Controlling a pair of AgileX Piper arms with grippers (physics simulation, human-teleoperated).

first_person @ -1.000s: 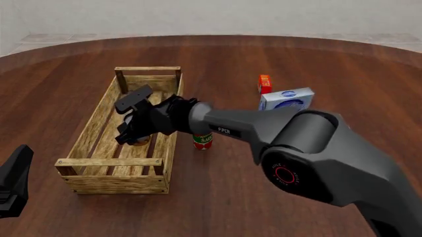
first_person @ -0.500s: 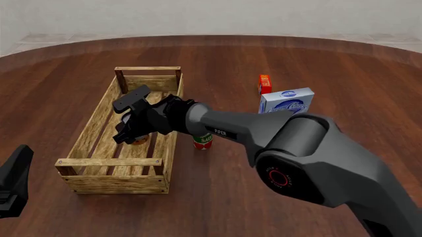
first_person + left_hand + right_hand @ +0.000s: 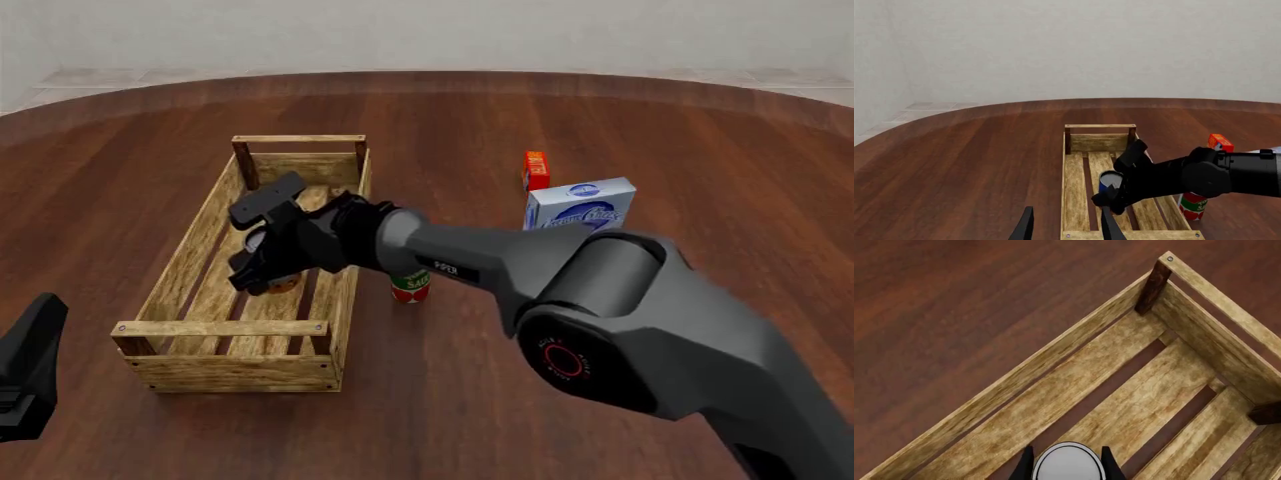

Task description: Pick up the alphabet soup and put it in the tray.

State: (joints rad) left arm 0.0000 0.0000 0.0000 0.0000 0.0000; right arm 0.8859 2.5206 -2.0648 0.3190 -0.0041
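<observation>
Found the alphabet soup [image 3: 279,284] already inside the tray [image 3: 220,328], low over the slats about midway along its length and nearer the right-hand wall. Could not tell from any view whether its base touched the wood or hung just above it. Showed a grey lid [image 3: 1069,463] in the right wrist view, with a dark finger close to each side of it. Judged the right gripper [image 3: 266,246] to be open around the can, as wide as the left one, with no gap visible at either pad.

Compared with a second ago, had stayed in nearly the same spot over the tray, with the can. Compared with half a second ago, had hardly moved at all. Read that as the carry being over and the arm settled at the drop spot. Left only the retreat, by this reckoning: lifting straight up clear of the right wall.

Noted the left gripper [image 3: 1066,227] parked well back near the table's near edge, jaws apart and holding nothing. Saw the red-and-green can [image 3: 410,287] standing on the table [image 3: 627,120] just outside the tray's right wall, under the right arm, close enough to be clipped on a careless retreat. Placed the blue-and-white box [image 3: 581,203] and the small orange box [image 3: 535,170] further off to the right.
</observation>
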